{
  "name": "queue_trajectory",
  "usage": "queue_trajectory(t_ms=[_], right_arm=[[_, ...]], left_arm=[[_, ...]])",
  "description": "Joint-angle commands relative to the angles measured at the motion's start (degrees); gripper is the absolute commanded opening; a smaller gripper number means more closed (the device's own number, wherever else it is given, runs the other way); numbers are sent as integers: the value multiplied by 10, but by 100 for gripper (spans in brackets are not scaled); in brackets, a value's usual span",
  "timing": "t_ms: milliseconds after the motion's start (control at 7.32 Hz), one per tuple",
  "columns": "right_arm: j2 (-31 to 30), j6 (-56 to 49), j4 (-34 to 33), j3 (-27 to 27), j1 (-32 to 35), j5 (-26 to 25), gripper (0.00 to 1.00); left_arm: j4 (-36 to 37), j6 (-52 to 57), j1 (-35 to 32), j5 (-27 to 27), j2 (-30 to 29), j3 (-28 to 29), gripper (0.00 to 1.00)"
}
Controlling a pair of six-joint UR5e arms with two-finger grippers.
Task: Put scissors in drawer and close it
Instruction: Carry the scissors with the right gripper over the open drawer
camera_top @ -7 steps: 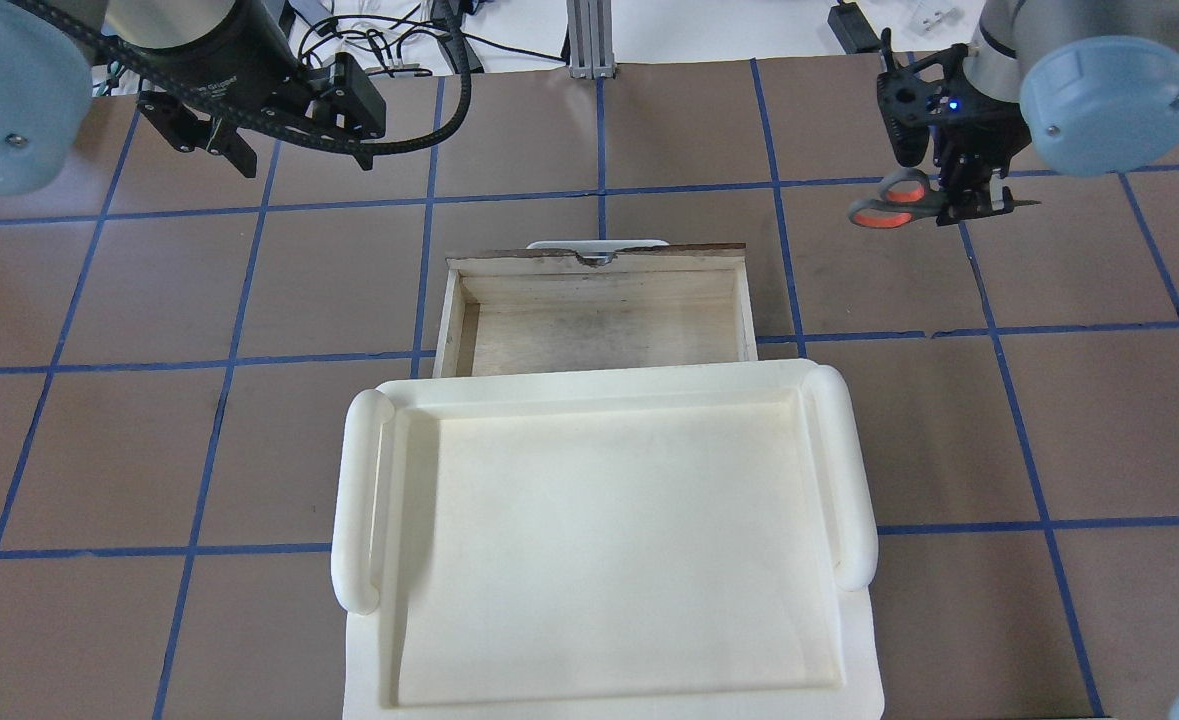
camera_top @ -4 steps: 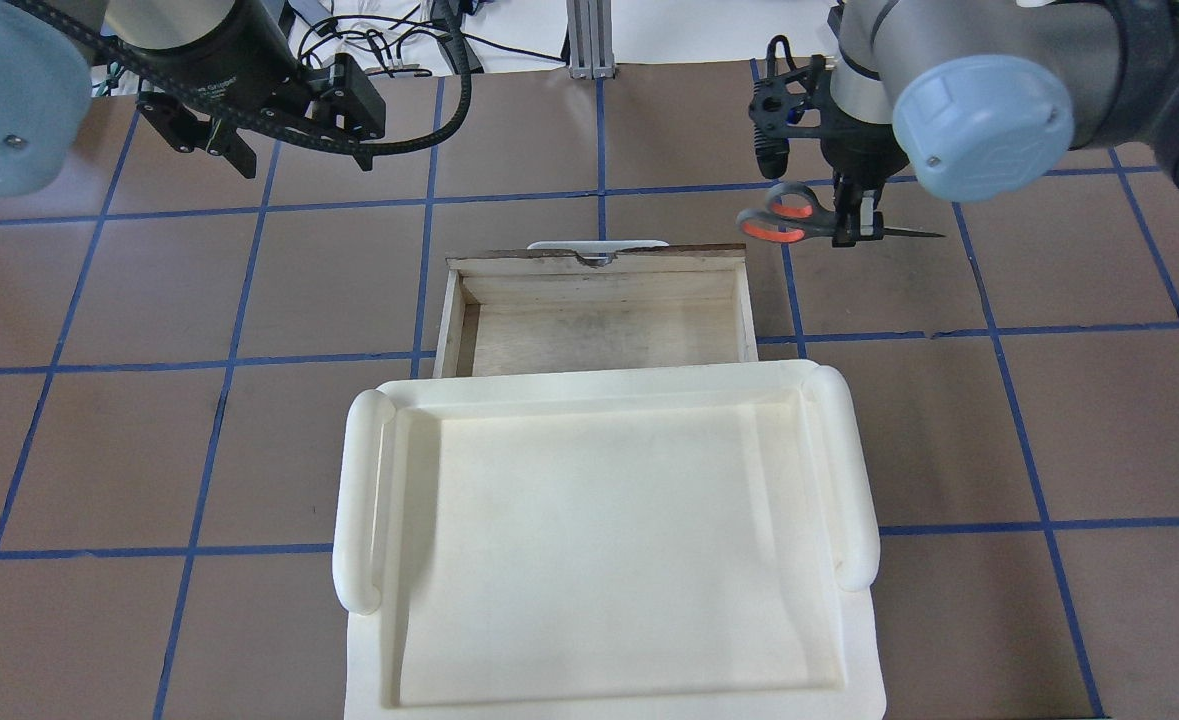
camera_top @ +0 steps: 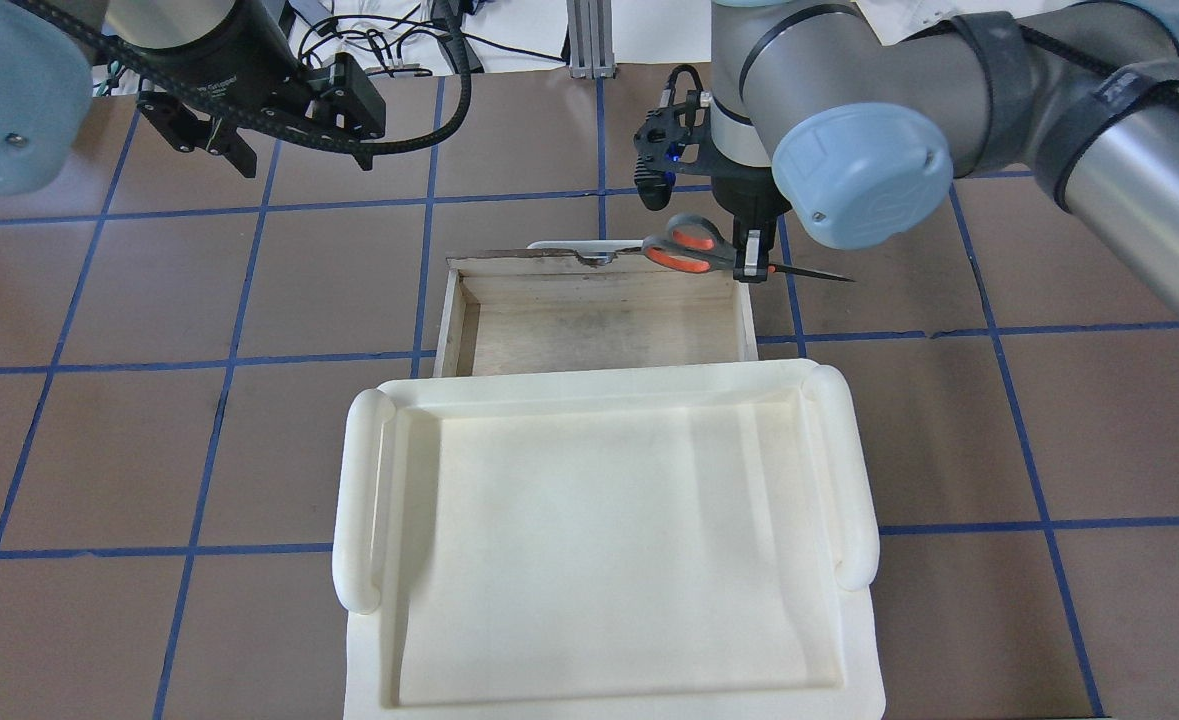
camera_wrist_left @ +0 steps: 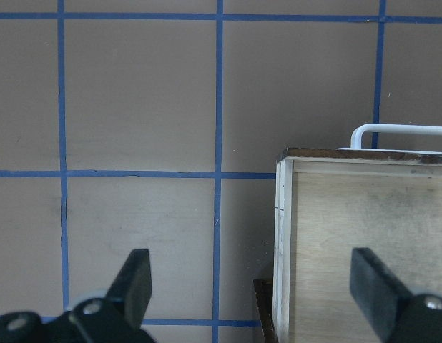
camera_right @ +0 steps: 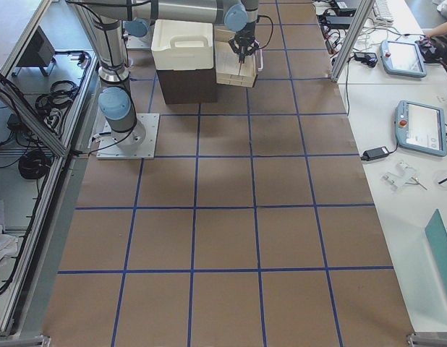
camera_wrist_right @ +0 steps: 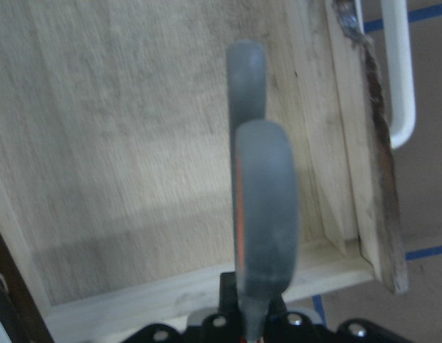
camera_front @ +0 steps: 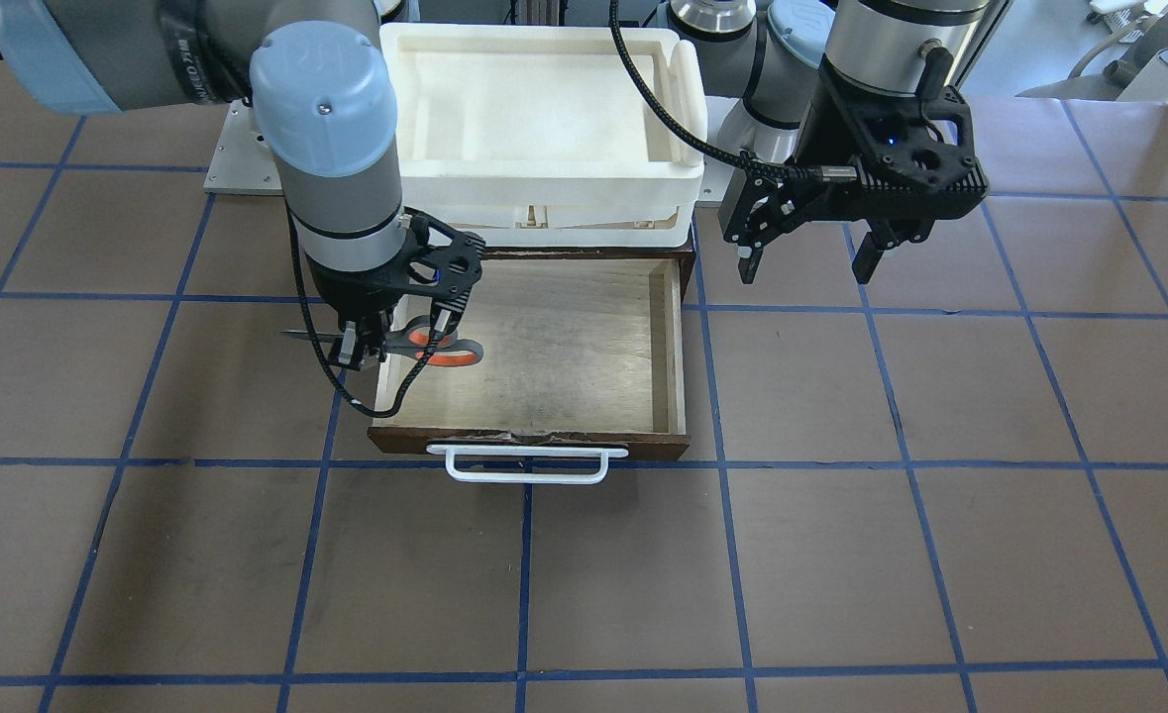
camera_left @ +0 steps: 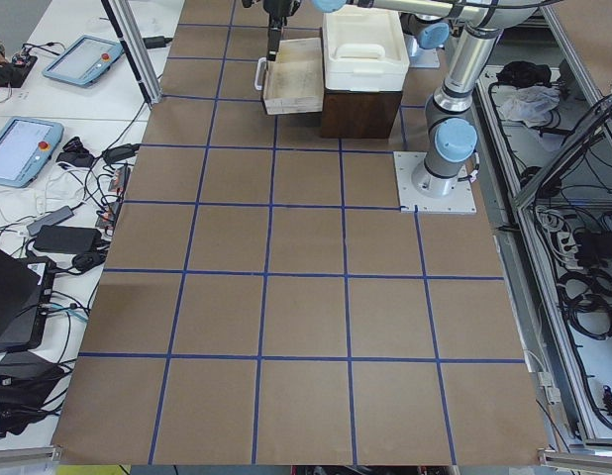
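Note:
The scissors (camera_top: 687,250), grey handles lined orange-red, hang level in my right gripper (camera_top: 749,264), which is shut on them near the pivot. In the front view the scissors (camera_front: 437,350) have their handles over the drawer's (camera_front: 564,342) pale inside, and the blade tip sticks out past its side wall. The right wrist view shows a handle loop (camera_wrist_right: 262,207) above the drawer floor (camera_wrist_right: 121,143). The drawer (camera_top: 589,325) is pulled open, its white bar handle (camera_front: 527,465) in front. My left gripper (camera_front: 806,267) is open and empty, above the table beside the drawer.
A white plastic tray (camera_top: 609,395) sits on top of the dark cabinet behind the open drawer, also seen in the front view (camera_front: 544,183). The brown table with blue tape lines (camera_top: 1049,420) surrounds it. Cables and posts lie along the far edge.
My right arm has carried the scissors leftward in the overhead view, from over the table's right part to over the drawer's right front corner. The left arm has not moved.

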Motion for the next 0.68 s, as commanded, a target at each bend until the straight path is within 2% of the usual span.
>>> queue_trajectory(t_ms=[0, 546], right_arm=[[24, 54, -3, -1, 54, 2, 0], [57, 57, -8, -39, 98, 16, 0]], left_arm=[[0, 0, 0, 0, 0, 0, 100], [1, 0, 0, -2, 2, -8, 100]])
